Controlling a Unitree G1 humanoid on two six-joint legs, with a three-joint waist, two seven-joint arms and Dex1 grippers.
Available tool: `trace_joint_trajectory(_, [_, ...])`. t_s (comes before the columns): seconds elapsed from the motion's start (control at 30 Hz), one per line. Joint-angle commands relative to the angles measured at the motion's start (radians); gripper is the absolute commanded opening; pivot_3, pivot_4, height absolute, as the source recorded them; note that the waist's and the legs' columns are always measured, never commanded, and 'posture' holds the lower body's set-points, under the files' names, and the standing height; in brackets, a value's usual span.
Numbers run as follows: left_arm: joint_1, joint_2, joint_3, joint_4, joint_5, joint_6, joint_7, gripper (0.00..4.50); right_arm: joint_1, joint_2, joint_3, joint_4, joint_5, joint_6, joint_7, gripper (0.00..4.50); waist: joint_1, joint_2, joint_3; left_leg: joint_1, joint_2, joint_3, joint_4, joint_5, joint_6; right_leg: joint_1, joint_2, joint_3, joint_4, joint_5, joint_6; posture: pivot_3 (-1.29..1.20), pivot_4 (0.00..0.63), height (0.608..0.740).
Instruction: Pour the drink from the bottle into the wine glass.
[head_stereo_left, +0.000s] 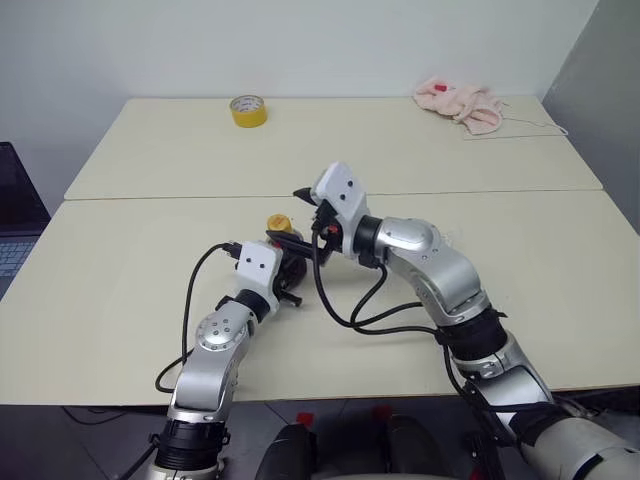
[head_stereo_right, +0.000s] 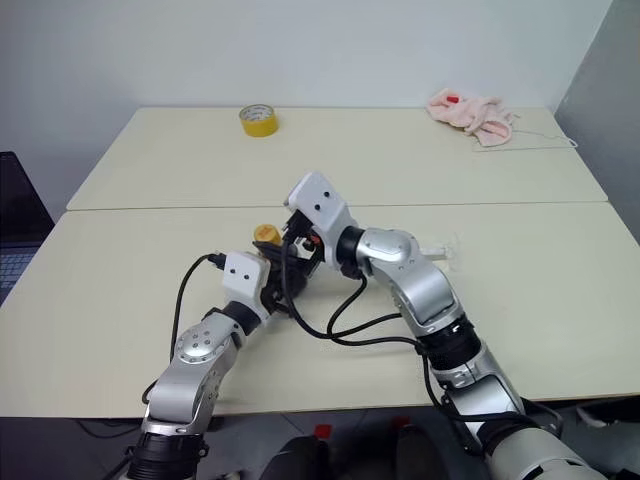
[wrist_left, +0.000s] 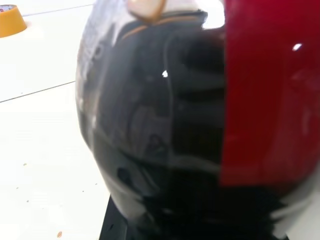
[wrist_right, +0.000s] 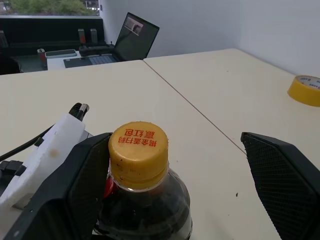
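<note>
Currently, step in hand: the cap is still on the bottle, so opening comes before any pouring.
Head views, bottle: the bottle (head_stereo_left: 283, 243) stands near the middle of the near table (head_stereo_left: 120, 300), clamped by the left gripper (head_stereo_left: 288, 282) low on its body.
Head views, right arm: the right gripper (head_stereo_left: 306, 208) hangs just beside the yellow cap (head_stereo_left: 278, 222), fingers spread.
Head views, wine glass: a faint clear shape on the table to the robot's right of the right arm may be the wine glass (head_stereo_right: 440, 247); too faint to be sure.
Left wrist view: the dark drink (wrist_left: 165, 150) and the red label (wrist_left: 265, 95) sit right up against the camera, a firm hold by my reading.
Right wrist view: the cap sits close to one black finger (wrist_right: 75, 190), the other finger well apart.
Next move: centre the spread fingers on the cap, close, then twist it off.
Around: a yellow tape roll (head_stereo_left: 248, 110) and a pink cloth (head_stereo_left: 462, 103) lie on the far table, a laptop (wrist_right: 134, 40) beyond; none blocks the way.
In the way: only the cap.
</note>
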Motion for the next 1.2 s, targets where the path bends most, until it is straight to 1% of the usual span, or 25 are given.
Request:
trace_joint_trajectory(0.03, [0.001, 0.002, 0.000, -0.022, -0.004, -0.011, -0.003, 0.73, 0.007, -0.028, -0.074, -0.050, 0.017, 0.008, -0.018, 4.36, 0.000, 0.000, 0.000, 0.000, 0.000, 0.000, 0.000, 0.000, 0.000, 0.000, 0.000, 0.000, 0.000, 0.000, 0.000, 0.00, 0.150, 0.740])
trace_joint_trajectory(0.33, [-0.003, 0.004, 0.000, -0.016, -0.005, -0.012, -0.001, 0.71, 0.038, -0.103, -0.094, -0.084, 0.037, 0.031, -0.011, 4.36, 0.003, 0.000, 0.000, 0.000, 0.000, 0.000, 0.000, 0.000, 0.000, 0.000, 0.000, 0.000, 0.000, 0.000, 0.000, 0.00, 0.150, 0.740])
trace_joint_trajectory(0.43, [0.000, 0.004, 0.001, -0.018, -0.005, -0.013, -0.001, 0.69, 0.041, -0.122, -0.119, -0.086, 0.040, 0.037, -0.018, 4.36, 0.003, 0.000, 0.000, 0.000, 0.000, 0.000, 0.000, 0.000, 0.000, 0.000, 0.000, 0.000, 0.000, 0.000, 0.000, 0.00, 0.150, 0.740])
trace_joint_trajectory(0.63, [-0.006, 0.005, 0.004, -0.014, -0.005, -0.012, -0.001, 0.69, 0.063, -0.158, -0.100, -0.163, 0.098, 0.073, 0.067, 4.36, 0.003, 0.000, 0.000, 0.000, 0.000, 0.000, 0.000, 0.000, 0.000, 0.000, 0.000, 0.000, 0.000, 0.000, 0.000, 0.00, 0.150, 0.740])
trace_joint_trajectory(0.73, [-0.009, 0.005, 0.003, -0.013, -0.005, -0.014, -0.001, 0.69, 0.055, -0.136, -0.086, -0.196, 0.114, 0.094, 0.065, 4.36, 0.003, 0.000, 0.000, 0.000, 0.000, 0.000, 0.000, 0.000, 0.000, 0.000, 0.000, 0.000, 0.000, 0.000, 0.000, 0.00, 0.150, 0.740])
trace_joint_trajectory(0.97, [-0.010, 0.005, 0.000, -0.012, -0.004, -0.013, -0.004, 0.69, 0.013, -0.056, -0.059, -0.158, 0.095, 0.078, 0.017, 4.36, 0.002, 0.000, 0.000, 0.000, 0.000, 0.000, 0.000, 0.000, 0.000, 0.000, 0.000, 0.000, 0.000, 0.000, 0.000, 0.00, 0.150, 0.740])
trace_joint_trajectory(1.2, [-0.019, 0.006, 0.002, -0.005, -0.004, -0.013, -0.006, 0.69, 0.003, -0.040, -0.023, -0.128, 0.066, 0.047, 0.018, 4.36, 0.002, 0.000, 0.000, 0.000, 0.000, 0.000, 0.000, 0.000, 0.000, 0.000, 0.000, 0.000, 0.000, 0.000, 0.000, 0.00, 0.150, 0.740])
